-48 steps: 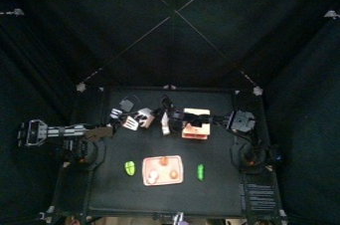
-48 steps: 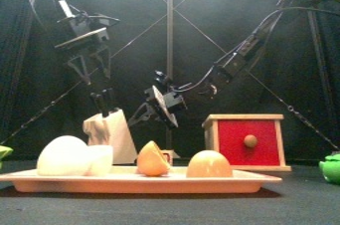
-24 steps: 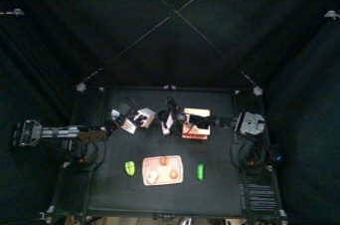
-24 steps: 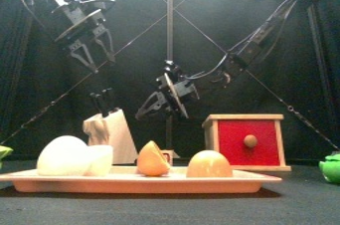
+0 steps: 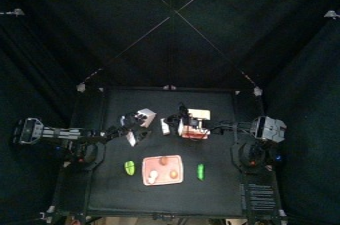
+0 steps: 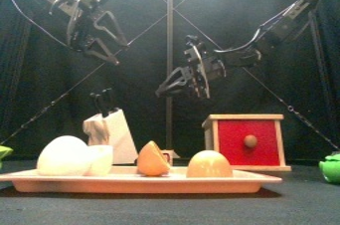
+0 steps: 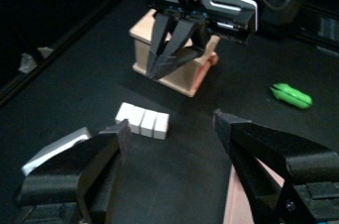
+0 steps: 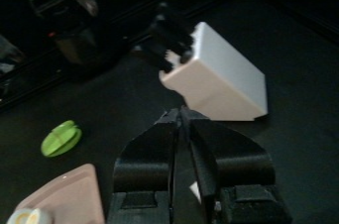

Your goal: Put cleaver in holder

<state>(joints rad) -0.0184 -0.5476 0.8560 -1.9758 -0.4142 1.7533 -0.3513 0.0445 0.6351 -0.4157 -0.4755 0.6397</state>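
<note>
The holder point(image 6: 111, 135) is a white slanted block on the table's left half, also in the top view point(image 5: 143, 121). The cleaver's black handle point(image 6: 101, 98) sticks up out of its top, and the blade is hidden inside. My left gripper point(image 6: 95, 52) hangs high above and left of the holder, wide open and empty; its view looks across at the red box. My right gripper point(image 6: 182, 88) hovers in mid-air between the holder and the red box. Its jaws stand a little apart with nothing between them, and the holder point(image 8: 219, 69) lies ahead of it.
A wooden box with a red drawer front point(image 6: 249, 141) stands right of the middle. A flat pink board point(image 6: 133, 180) at the front carries a white egg shape point(image 6: 64, 156) and two orange lumps. Green items lie at both sides of the board point(image 5: 130, 167) point(image 5: 200, 172).
My left gripper has moved towards the front and a little to the right, away from the handle in the holder. My right gripper has lifted and drawn back to the right, towards the red box.
</note>
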